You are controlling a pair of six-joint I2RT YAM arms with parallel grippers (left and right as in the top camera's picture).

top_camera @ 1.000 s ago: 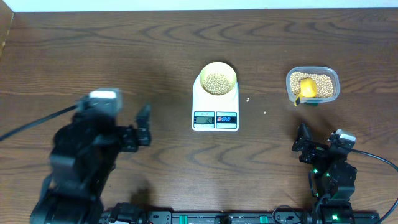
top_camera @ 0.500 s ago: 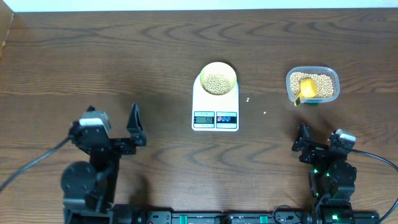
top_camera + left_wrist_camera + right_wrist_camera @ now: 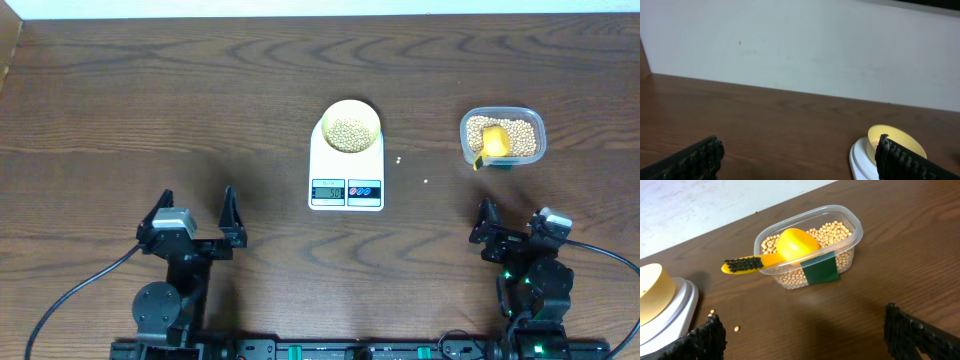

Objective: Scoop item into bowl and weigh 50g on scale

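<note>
Bowl (image 3: 350,126) of beans (image 3: 349,134) sits on the scale (image 3: 346,172). Left gripper (image 3: 196,208) is spread wide, holding nothing. Right gripper (image 3: 805,340) is wide open too, empty, near the tub (image 3: 503,118) where the scoop (image 3: 494,140) rests.

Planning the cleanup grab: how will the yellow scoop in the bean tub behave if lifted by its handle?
Probably stiff and light: the scoop looks like moulded plastic. The black textured wrap on its handle should resist slipping. It rests on loose beans, so it may shift or flick some out.

Robot lab setup: wood-grain table (image 3: 150,90), plain white wall (image 3: 800,45), trailing cables (image 3: 80,290).
</note>
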